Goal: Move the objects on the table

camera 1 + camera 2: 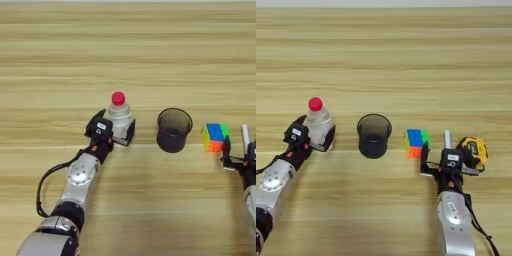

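Clear plastic bottle [119, 120] stands unclamped between my left tool's [116, 134] open fingers; right tool [449, 169] idles, fingers apart, beside cube [416, 142].

Yellow and black tape measure [474, 152], it seems, near table's right side, partly hidden

table [125, 60]: light wood grain, matt planks. bottle [119, 118]: clear plastic, glossy red cap. cup [174, 130]: dark see-through plastic, smooth. cube [215, 137]: shiny coloured plastic. marker [447, 138]: white plastic. tape measure [474, 151]: yellow-black casing.
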{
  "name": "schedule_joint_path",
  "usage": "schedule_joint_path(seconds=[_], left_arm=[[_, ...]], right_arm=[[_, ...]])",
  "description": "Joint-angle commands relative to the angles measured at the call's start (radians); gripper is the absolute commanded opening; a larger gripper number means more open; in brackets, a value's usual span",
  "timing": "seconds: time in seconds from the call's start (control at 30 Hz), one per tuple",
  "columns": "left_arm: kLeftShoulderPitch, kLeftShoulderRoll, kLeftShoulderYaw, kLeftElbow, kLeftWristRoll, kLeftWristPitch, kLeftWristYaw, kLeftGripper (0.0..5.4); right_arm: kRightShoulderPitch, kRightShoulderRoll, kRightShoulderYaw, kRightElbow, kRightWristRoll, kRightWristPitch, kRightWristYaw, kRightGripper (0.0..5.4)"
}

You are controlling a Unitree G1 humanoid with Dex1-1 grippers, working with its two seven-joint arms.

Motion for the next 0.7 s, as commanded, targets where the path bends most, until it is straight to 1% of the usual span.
schedule_joint_path(seconds=[0.03,0.27,0.4,0.43,0.47,0.5,0.53,0.7], left_arm=[[-0.017,-0.01,0.006,0.024,-0.001,-0.013,-0.005,5.4],[-0.032,-0.017,0.007,0.049,0.003,-0.019,-0.006,5.4],[-0.036,-0.02,0.014,0.057,-0.003,-0.021,-0.005,4.86],[-0.037,-0.021,0.014,0.06,-0.002,-0.021,-0.005,4.61],[-0.038,-0.023,0.014,0.063,0.001,-0.02,-0.005,4.44],[-0.039,-0.024,0.014,0.065,0.003,-0.02,-0.006,4.4],[-0.04,-0.025,0.014,0.066,0.004,-0.021,-0.005,4.2],[-0.033,-0.022,0.018,0.055,0.004,-0.027,0.0,3.84]], right_arm=[[0.01,0.004,0.002,-0.015,-0.005,0.004,-0.006,5.38],[0.015,0.004,0.001,-0.024,-0.004,0.006,-0.007,5.38],[0.018,0.004,0.001,-0.029,-0.004,0.009,-0.007,5.4],[0.019,0.005,0.001,-0.031,-0.004,0.009,-0.007,5.4],[0.02,0.005,0.001,-0.032,-0.005,0.01,-0.008,5.4],[0.02,0.005,0.001,-0.033,-0.005,0.01,-0.009,5.4],[0.02,0.005,0.001,-0.033,-0.005,0.01,-0.009,5.4],[0.021,0.005,0.0,-0.033,-0.004,0.011,-0.008,5.4]])
